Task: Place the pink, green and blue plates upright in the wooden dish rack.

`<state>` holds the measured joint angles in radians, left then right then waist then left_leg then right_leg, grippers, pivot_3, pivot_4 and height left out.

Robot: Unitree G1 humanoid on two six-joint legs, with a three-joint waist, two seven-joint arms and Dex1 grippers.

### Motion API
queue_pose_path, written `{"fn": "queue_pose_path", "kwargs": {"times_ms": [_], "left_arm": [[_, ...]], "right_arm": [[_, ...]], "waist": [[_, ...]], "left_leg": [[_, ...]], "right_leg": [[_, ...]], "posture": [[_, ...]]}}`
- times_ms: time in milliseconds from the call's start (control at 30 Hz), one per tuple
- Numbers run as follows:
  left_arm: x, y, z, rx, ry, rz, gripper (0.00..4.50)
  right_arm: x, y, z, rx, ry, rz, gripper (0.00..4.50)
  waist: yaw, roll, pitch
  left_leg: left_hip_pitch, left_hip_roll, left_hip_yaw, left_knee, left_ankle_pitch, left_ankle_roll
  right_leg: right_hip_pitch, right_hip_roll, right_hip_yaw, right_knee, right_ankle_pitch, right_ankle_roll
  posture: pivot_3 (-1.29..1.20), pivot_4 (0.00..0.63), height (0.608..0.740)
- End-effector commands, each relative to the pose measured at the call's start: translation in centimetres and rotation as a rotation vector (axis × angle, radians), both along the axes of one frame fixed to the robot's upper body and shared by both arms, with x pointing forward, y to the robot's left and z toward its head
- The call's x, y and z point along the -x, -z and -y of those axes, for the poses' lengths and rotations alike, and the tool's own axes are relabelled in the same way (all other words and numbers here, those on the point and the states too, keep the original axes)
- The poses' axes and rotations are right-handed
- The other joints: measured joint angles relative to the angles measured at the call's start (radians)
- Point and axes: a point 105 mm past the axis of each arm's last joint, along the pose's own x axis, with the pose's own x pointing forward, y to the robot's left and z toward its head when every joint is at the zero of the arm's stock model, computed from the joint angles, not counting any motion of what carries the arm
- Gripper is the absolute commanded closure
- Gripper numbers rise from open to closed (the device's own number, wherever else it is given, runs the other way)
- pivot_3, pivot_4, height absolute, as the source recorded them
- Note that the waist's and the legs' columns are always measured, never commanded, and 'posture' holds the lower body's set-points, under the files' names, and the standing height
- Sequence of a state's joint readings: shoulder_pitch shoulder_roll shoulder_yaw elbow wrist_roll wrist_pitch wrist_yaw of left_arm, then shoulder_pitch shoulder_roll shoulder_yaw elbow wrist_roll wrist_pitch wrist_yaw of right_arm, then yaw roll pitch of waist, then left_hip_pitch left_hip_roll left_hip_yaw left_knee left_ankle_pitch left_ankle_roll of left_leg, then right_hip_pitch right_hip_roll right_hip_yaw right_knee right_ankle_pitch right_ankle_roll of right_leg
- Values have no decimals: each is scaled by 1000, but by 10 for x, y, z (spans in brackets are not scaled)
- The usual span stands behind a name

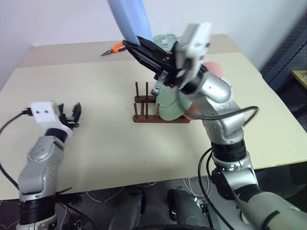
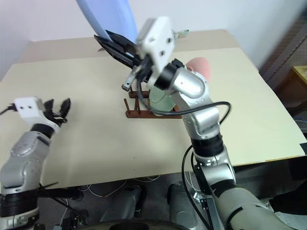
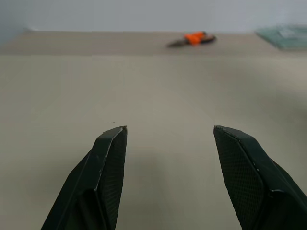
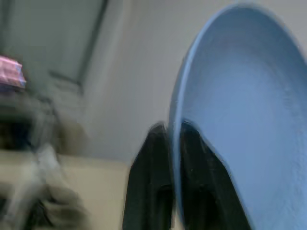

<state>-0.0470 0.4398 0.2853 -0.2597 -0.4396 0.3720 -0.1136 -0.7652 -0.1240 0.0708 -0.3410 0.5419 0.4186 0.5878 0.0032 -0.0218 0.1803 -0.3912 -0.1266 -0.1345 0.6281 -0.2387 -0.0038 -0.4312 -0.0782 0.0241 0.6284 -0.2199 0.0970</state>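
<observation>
Above the far side of the desk [image 1: 96, 120], the right gripper [image 1: 136, 45] is clenched on the rim of the blue plate [image 1: 129, 19]. It holds the plate high in the air, with the plate standing on edge and reaching up past the top of the head views. From the right wrist view, the two black fingers [image 4: 148, 182] pinch the thin edge of the plate, one finger on each side.

Below that arm sits the dark wooden rack [image 1: 153, 108], near the middle of the desk. The green plate [image 1: 169, 103] stands upright in it, between the thin pegs. The pink plate [image 2: 199, 67] is just behind the green one, on the right end of the rack. The arm hides most of it, so I cannot tell how it sits in the pegs.

The left gripper [image 1: 73, 115] is low over the left side of the desk, well apart from the rack. Its fingers are spread and hold nothing. From the left wrist view, the two black fingertips [image 3: 110, 153] stand apart with bare desk between them.

A pair of pliers with orange handles [image 1: 115, 48] lies at the far edge of the desk. Near it, behind the right gripper, lies a flat greenish thing [image 3: 283, 36], but I cannot tell what it is.
</observation>
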Motion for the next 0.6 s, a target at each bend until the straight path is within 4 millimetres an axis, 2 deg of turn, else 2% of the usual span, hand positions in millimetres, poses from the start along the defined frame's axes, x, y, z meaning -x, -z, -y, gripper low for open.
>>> {"fn": "queue_pose_path", "kwargs": {"times_ms": [33, 267, 600], "left_arm": [[1, 3, 22, -19, 75, 30, 1583], [-3, 22, 41, 7, 146, -4, 1583], [3, 24, 58, -29, 276, -5, 1583]], "right_arm": [[15, -2, 5, -126, -105, -187, 4500], [16, 15, -2, -223, -132, -442, 4500], [6, 34, -8, -232, -125, -640, 4500]], "waist": [[1, 1, 0], [-13, 2, 1], [-15, 2, 1]], "left_leg": [[0, 0, 0, 0, 0, 0], [0, 1, 1, -2, 0, 0], [0, 1, 1, -1, 0, 0]], "right_leg": [[0, 0, 0, 0, 0, 0], [-3, 0, 0, 1, 0, -1], [-3, 0, -1, 1, 0, -1]], "posture": [[0, 150, 740], [0, 150, 740], [0, 150, 740]]}}
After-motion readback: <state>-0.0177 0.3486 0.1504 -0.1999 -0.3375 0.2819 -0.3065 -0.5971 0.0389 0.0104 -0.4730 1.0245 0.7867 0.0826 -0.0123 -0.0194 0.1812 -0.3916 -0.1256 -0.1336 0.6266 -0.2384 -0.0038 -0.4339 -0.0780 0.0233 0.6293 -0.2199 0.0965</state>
